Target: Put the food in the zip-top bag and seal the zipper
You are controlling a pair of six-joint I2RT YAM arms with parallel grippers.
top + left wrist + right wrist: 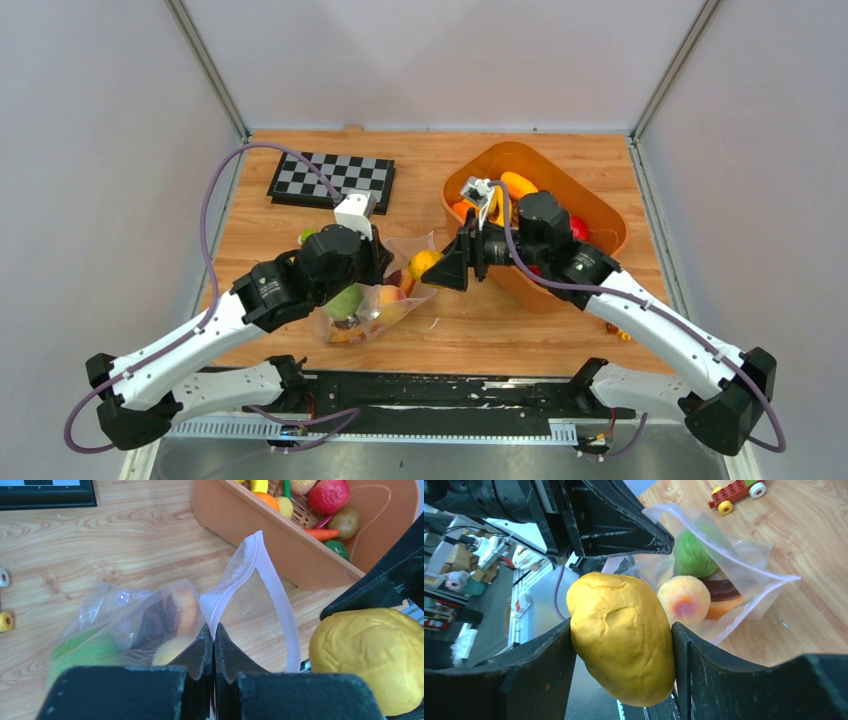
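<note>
Wooden table: left gripper clenches the zip-top bag's zipper; right gripper grasps 1 yellow fruit, which may snag the seemingly narrow mouth.

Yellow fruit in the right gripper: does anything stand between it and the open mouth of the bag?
Nothing visible does. The right gripper holds the yellow fruit just beside the open mouth of the zip-top bag; the left gripper pinches the zipper at one side, clear of the path.

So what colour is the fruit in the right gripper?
Plain yellow; the fruit shows best in the right wrist view.
</note>
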